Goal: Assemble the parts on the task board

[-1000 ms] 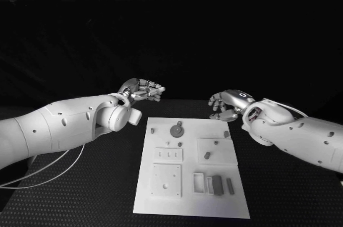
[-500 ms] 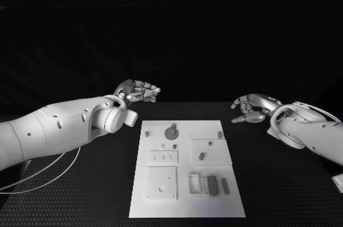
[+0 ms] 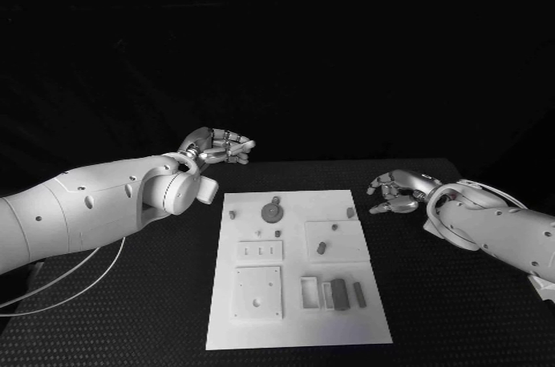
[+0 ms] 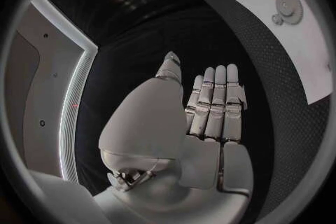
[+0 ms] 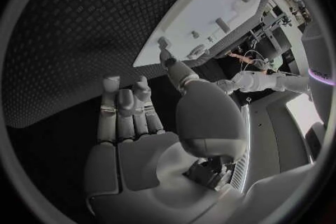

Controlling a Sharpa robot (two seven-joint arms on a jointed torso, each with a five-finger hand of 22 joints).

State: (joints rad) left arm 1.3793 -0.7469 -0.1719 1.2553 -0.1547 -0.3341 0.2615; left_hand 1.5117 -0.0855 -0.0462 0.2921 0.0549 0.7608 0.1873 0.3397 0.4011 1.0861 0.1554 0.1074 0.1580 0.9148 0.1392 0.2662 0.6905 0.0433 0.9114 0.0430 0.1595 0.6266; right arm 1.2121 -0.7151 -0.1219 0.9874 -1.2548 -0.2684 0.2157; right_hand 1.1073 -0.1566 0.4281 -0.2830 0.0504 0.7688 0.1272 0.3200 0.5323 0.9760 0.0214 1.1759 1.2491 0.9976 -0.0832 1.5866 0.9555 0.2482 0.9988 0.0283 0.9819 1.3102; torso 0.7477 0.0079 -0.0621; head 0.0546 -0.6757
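Note:
The white task board (image 3: pixel 295 331) lies mid-table. On it sit a round grey disc part (image 3: pixel 272 213), small pegs (image 3: pixel 322 247) and dark blocks (image 3: pixel 339 293) near its front right. My left hand (image 3: pixel 220 147) hovers beyond the board's far left corner, holding nothing. In the left wrist view its fingers (image 4: pixel 213 106) are straight and side by side, with the board (image 4: pixel 308 56) and disc (image 4: pixel 287 4) off to one side. My right hand (image 3: pixel 395 192) floats just right of the board's far right corner, also holding nothing. The right wrist view shows its fingers (image 5: pixel 129 112) loosely extended over the black table.
Black textured table (image 3: pixel 463 303) surrounds the board on all sides. A white cable (image 3: pixel 70 291) loops under my left arm at the table's left. Raised white plates (image 3: pixel 257 291) with holes and slots stand on the board.
The camera has shifted a little. My right hand has moved from beyond the board's far right corner out to the right and slightly lower. The left hand has hardly moved.

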